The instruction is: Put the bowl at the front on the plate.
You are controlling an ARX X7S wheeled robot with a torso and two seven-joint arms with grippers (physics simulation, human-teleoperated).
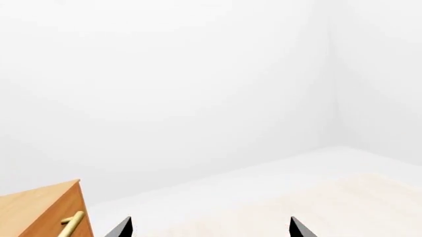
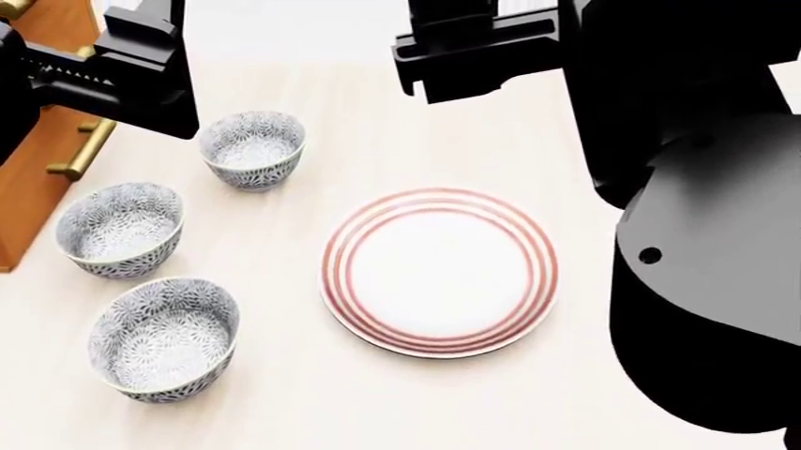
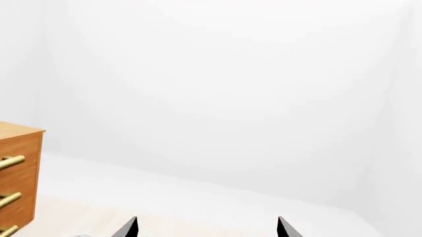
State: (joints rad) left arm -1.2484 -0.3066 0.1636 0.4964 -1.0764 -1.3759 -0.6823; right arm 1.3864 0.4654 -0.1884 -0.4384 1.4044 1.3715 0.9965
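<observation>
In the head view, the bowl (image 2: 164, 337) sits at lower left, nearest the camera, well apart from the plate (image 2: 438, 272) at centre. Two matching bowls (image 2: 122, 228) stand beyond it. Higher up, the left gripper (image 1: 209, 228) and right gripper (image 3: 207, 228) hover, fingertips spread wide, holding nothing.

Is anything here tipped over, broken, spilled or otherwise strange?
Nothing stands out. All three bowls, including the front bowl, stand upright and empty, the plate lies flat and bare, and both hands are open, well above the table.
</observation>
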